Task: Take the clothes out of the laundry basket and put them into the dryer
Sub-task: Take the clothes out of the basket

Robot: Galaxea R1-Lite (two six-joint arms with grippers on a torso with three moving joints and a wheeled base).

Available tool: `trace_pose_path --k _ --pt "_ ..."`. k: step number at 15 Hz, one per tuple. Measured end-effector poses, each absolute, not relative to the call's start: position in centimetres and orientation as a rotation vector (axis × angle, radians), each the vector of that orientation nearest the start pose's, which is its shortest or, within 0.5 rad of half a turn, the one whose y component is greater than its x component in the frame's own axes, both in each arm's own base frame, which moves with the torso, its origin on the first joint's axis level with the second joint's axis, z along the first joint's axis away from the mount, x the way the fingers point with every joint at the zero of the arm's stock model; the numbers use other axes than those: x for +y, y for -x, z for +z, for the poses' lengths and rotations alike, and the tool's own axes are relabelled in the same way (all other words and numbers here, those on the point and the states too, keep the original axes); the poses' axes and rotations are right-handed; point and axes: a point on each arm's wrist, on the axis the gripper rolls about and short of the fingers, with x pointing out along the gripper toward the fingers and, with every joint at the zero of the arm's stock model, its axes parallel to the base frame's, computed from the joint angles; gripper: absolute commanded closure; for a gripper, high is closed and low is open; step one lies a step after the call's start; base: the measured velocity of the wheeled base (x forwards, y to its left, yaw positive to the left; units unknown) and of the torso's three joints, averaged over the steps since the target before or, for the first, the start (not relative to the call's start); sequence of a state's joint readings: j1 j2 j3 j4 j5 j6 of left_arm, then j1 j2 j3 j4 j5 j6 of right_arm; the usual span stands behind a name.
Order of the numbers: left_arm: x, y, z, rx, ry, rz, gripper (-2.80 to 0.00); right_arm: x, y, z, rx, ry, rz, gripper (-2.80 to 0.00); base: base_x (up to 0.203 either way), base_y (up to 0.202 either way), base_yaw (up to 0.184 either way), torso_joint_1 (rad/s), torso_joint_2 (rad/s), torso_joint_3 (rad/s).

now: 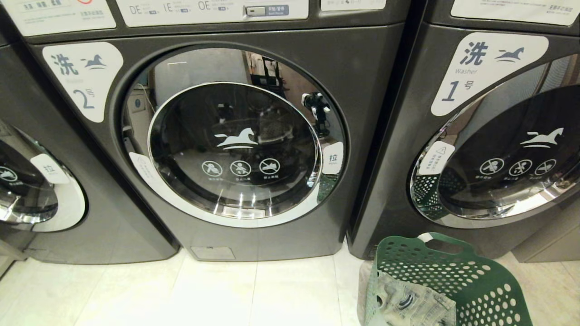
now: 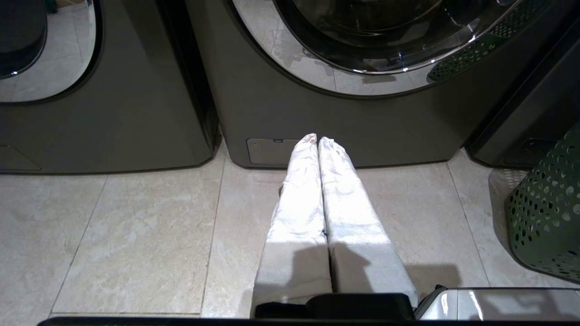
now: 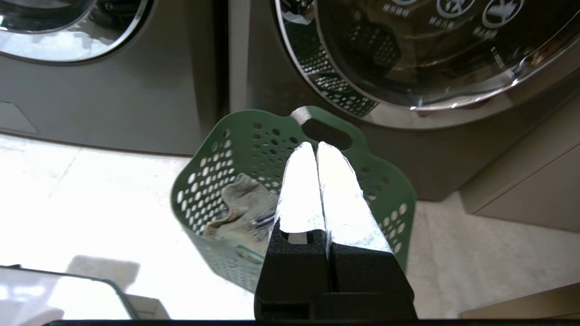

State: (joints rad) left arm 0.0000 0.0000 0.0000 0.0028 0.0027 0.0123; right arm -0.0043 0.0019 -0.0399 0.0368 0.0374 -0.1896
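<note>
item: clothes (image 3: 242, 213), grey, bunched low in laundry basket (image 3: 226, 149), below and just to one side of right gripper (image 3: 316, 147), fingers pressed together, empty. nearer arm: right. left gripper (image 2: 317, 139) together, basket well aside.

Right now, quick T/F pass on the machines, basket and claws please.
1. The door of machine number 2 is shut. True.
2. The green laundry basket stands in front of machine number 2. False: it stands on the floor in front of machine number 1.
3. The basket is empty. False: grey clothes lie inside it.
4. The right claw is shut and holds nothing. True, it hangs above the basket.
5. The left claw grips a garment. False: it is shut on nothing, over bare floor tiles.
</note>
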Motion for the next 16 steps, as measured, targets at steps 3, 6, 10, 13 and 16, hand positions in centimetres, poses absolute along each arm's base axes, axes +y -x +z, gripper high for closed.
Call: trace_pose_path --k 3,6,10,13,16 --pt "0.0 2.3 7.5 0.003 -0.013 0.002 0.00 0.2 3.4 8.9 0.080 0.218 0.073 0.00 0.000 0.000 0.000 0.004 0.00 -0.193" --pt "0.0 2.3 7.5 0.003 -0.013 0.002 0.00 0.2 3.6 9.7 0.102 0.212 0.097 0.00 0.000 0.000 0.000 0.005 0.00 -0.199" --pt "0.0 2.3 7.5 0.003 -0.012 0.002 0.00 0.2 1.7 12.1 0.265 0.164 0.109 0.00 0.000 0.000 0.000 0.007 0.00 -0.196" --pt "0.0 2.3 7.5 0.003 -0.012 0.003 0.00 0.2 -2.2 14.8 0.421 0.072 0.100 0.00 0.000 0.000 0.000 0.005 0.00 -0.198" --pt "0.0 2.3 7.5 0.003 -0.012 0.003 0.00 0.2 -7.5 15.6 0.587 -0.010 0.085 0.00 0.000 0.000 0.000 0.004 0.00 -0.202"
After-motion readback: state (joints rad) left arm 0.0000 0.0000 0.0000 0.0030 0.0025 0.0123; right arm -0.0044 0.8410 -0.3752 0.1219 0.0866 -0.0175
